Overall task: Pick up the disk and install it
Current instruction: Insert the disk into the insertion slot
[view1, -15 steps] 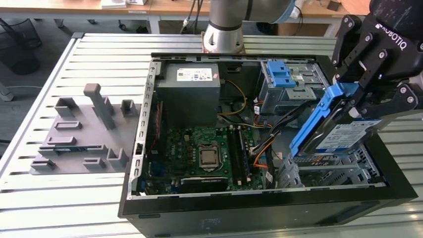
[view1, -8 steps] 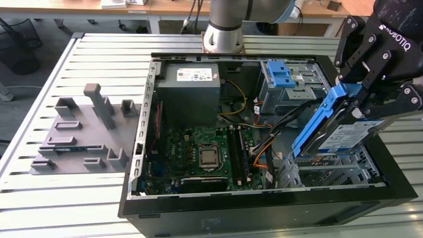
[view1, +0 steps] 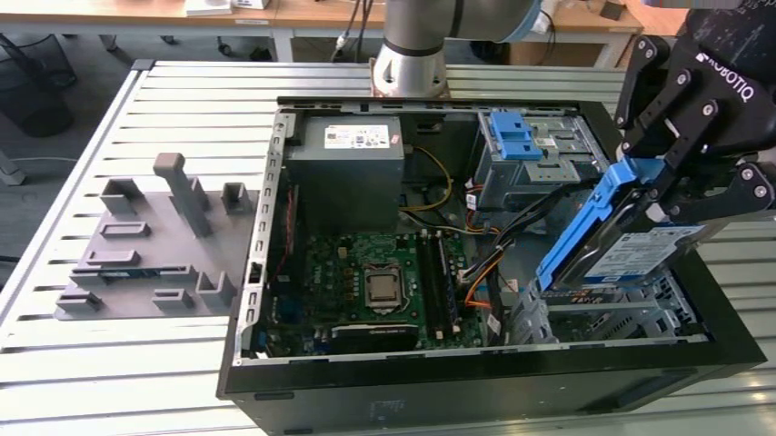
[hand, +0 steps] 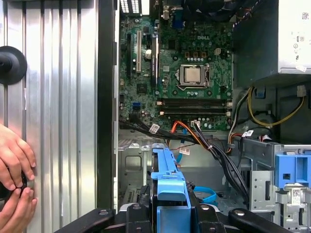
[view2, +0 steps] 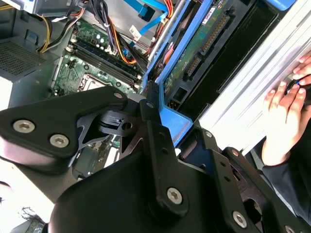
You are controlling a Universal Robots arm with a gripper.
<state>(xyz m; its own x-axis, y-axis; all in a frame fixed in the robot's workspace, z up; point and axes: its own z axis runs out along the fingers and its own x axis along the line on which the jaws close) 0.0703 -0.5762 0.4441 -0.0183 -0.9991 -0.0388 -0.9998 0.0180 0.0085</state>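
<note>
My gripper (view1: 655, 195) is shut on the disk (view1: 631, 252), a silver drive with a white-and-blue label in a blue plastic bracket (view1: 591, 218). I hold it tilted on edge over the open computer case (view1: 485, 381), at the exterior view's right, just above the metal drive bay (view1: 612, 318). In the first wrist view the bracket's blue end (hand: 167, 187) stands up between my black fingers (hand: 138, 213). The second wrist view shows the disk's green circuit board (view2: 194, 53) and blue edge (view2: 172, 121) beyond my gripper's linkage (view2: 146, 160).
Inside the case lie a motherboard (view1: 376, 282), a grey power supply (view1: 345, 159), a grey cage with blue latches (view1: 528, 145) and loose cables (view1: 485, 263). A grey fixture (view1: 152, 245) sits on the slatted table. A person's hands (hand: 14, 179) rest beside the case.
</note>
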